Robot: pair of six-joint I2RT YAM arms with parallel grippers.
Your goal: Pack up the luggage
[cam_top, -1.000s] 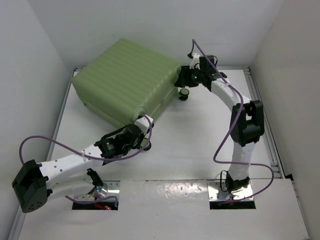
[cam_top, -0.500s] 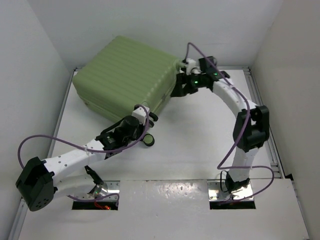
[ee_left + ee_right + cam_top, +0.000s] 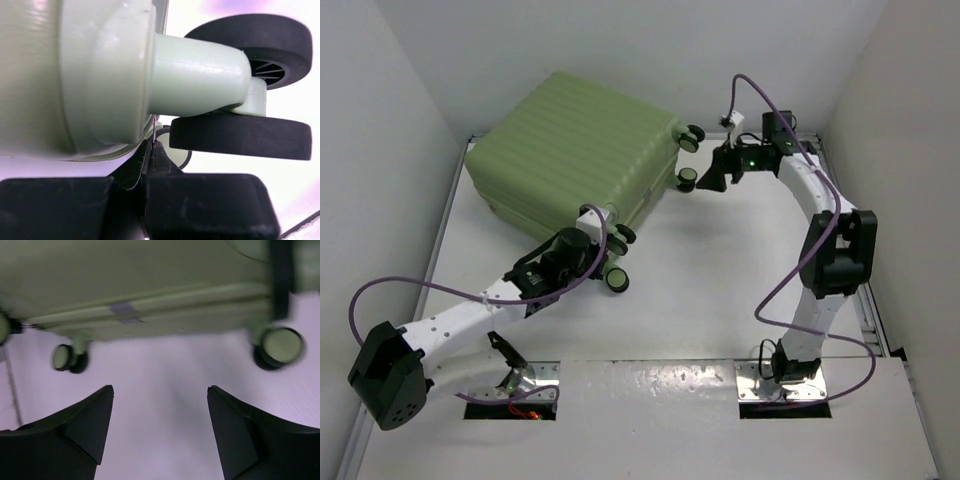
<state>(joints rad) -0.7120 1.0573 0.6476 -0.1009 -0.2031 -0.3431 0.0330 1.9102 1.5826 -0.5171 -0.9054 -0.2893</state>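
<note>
Two arms, two pretty different stories here. The left gripper is clamped fully shut with its pads pressed together, and I honestly can't tell if anything is pinched in there. A caster wheel of the luggage sits just above and ahead of its tips. The right gripper has its jaws spread wide with nothing between them, only bare table. The luggage lies closed and flat straight ahead of it, near but not touching.
</note>
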